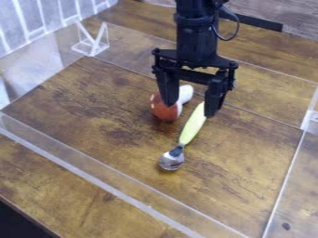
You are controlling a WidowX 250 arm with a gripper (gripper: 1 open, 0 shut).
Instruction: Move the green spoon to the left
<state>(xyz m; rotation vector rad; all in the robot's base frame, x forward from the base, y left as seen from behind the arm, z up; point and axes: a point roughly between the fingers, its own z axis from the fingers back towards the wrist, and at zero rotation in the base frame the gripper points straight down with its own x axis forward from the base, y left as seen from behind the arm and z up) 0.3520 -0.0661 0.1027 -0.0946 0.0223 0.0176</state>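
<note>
1. Pincer (pixel 189 99) fingers apart, above the handle end of the spoon (pixel 191 130), nothing clamped.
2. Spoon lies beside the mushroom (pixel 165 107), its long axis running from beneath the pincer toward the camera, bowl nearest.
3. Closing should go across the handle.

my one camera view looks down at a slant from above the near side of the wooden counter (pixel 87 139), facing across it toward the arm (pixel 196 28), close enough that the counter fills most of what i see.
</note>
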